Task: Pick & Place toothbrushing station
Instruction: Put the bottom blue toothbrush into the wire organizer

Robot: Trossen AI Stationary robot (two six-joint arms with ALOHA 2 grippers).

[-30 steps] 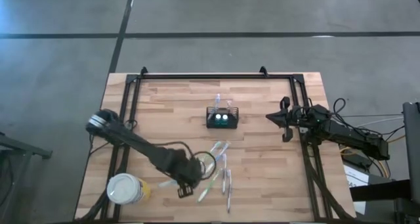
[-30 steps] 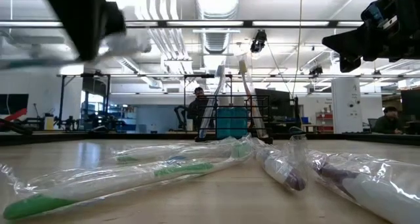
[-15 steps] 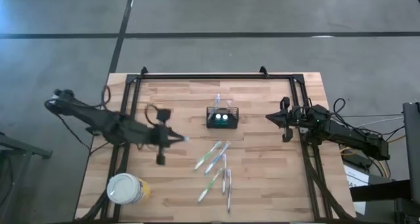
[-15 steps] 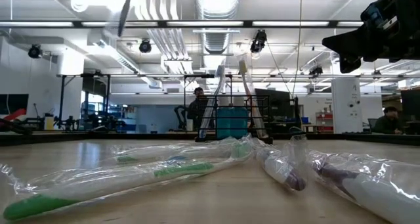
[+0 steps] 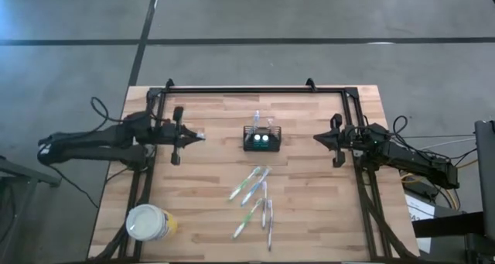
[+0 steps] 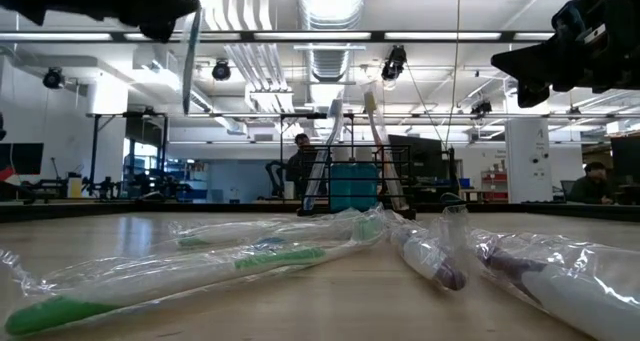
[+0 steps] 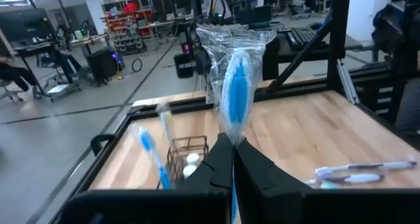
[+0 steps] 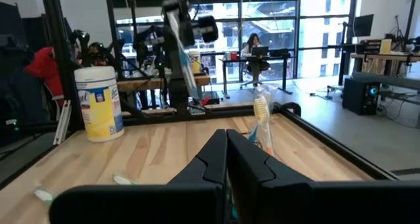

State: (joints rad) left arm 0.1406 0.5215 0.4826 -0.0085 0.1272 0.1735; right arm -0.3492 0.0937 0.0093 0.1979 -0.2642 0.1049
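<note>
**Left arm holding wrapped toothbrush above table, caddy sitting mid-table**

The left gripper is hovering over the left part of the pale wood-plank table, its dark fingers closing tight on a blue-handled toothbrush in crinkly clear plastic wrap; the wrapper is sticking out past the fingertips. The small black wire caddy with slotted sides, the toothbrushing station, is sitting upright near the table's middle toward the far edge, well apart from that gripper. It is holding two upright toothbrushes and something teal inside. The right gripper is waiting near the right rail of the black metal frame, fingers pressing together with nothing between them in the right wrist view. A loose cluster of plastic-wrapped toothbrushes is lying flat on the near-centre wood, green- and purple-handled ones showing glossy and wrinkled in the low view. A round yellow tub with a white lid is standing at the near-left corner.
</note>
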